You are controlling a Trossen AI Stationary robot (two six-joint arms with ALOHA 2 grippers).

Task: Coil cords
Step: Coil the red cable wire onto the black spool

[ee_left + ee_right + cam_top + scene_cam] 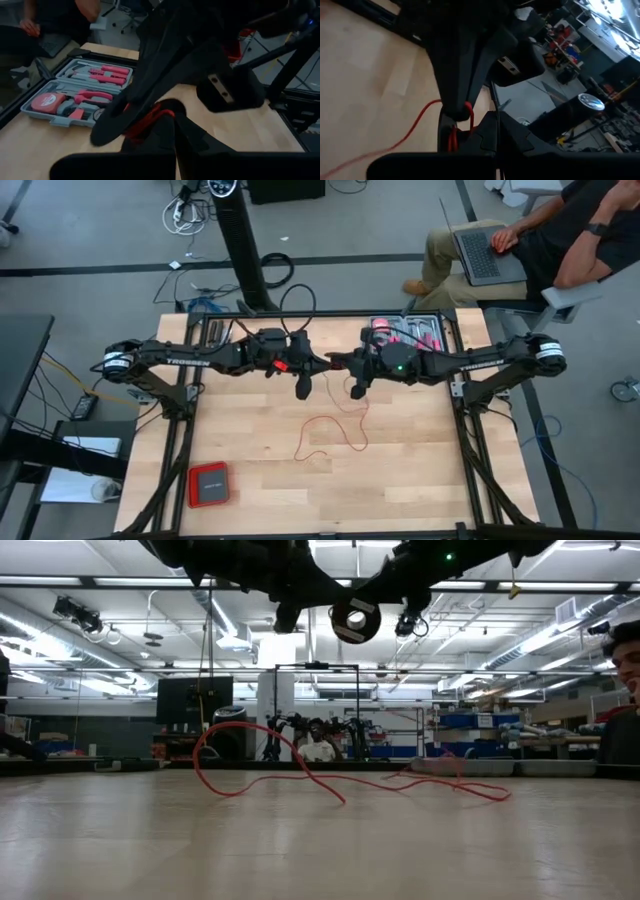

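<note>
The thin red cord (333, 428) lies in loose loops on the wooden table's middle, and the low view shows the cord (300, 776) resting there with one arch standing up. One strand rises to the two grippers, which meet tip to tip above the table's centre. My left gripper (322, 364) and my right gripper (339, 364) are both shut, with red cord at their tips. Each wrist view is mostly filled by the other arm's dark gripper. My left gripper has the red cord (148, 118) at its fingertips, coming in level from the table's left. The right gripper stands in front, so the exact hold is hidden. My right gripper has red strands (453, 141) at its fingertips, coming in level from the table's right. A loop (468, 111) sits around the left gripper's tip, and the cord (415, 126) trails slack down to the table.
A grey tool tray (432, 338) with pink-handled tools stands at the far right of the table. A flat red square box (209, 484) lies near the front left corner. A seated person with a laptop (520, 240) is beyond the far right edge.
</note>
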